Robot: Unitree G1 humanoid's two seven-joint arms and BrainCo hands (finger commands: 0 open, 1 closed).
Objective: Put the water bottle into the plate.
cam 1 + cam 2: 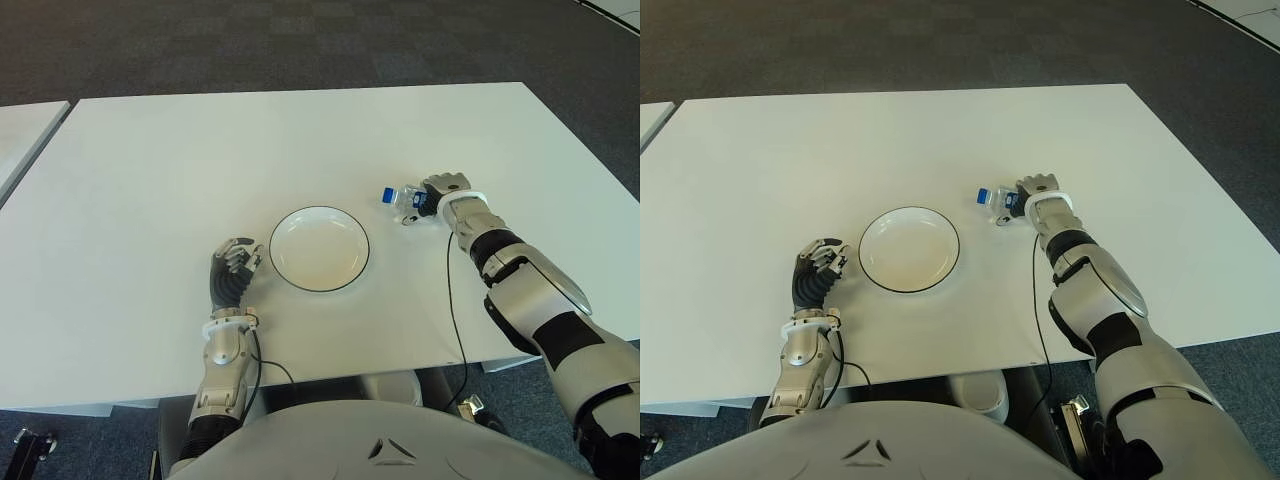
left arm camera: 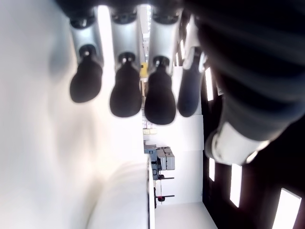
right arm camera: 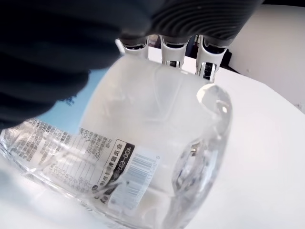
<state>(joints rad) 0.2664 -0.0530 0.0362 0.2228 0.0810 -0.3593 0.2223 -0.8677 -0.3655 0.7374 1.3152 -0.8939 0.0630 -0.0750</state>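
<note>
A clear water bottle (image 1: 403, 202) with a blue cap lies on its side on the white table (image 1: 150, 170), its cap end toward the plate. My right hand (image 1: 443, 190) covers the bottle's body from the right. In the right wrist view the bottle (image 3: 143, 143) fills the palm and the fingers (image 3: 170, 52) curl over its far side. A white plate (image 1: 320, 252) with a dark rim sits a short way left of the bottle, with nothing in it. My left hand (image 1: 232, 270) shows just left of the plate, its fingers (image 2: 125, 93) relaxed and holding nothing.
The table's front edge runs close under both forearms. A black cable (image 1: 452, 300) trails from my right wrist over the front edge. Another white table's corner (image 1: 25, 130) shows at far left. Dark carpet surrounds the table.
</note>
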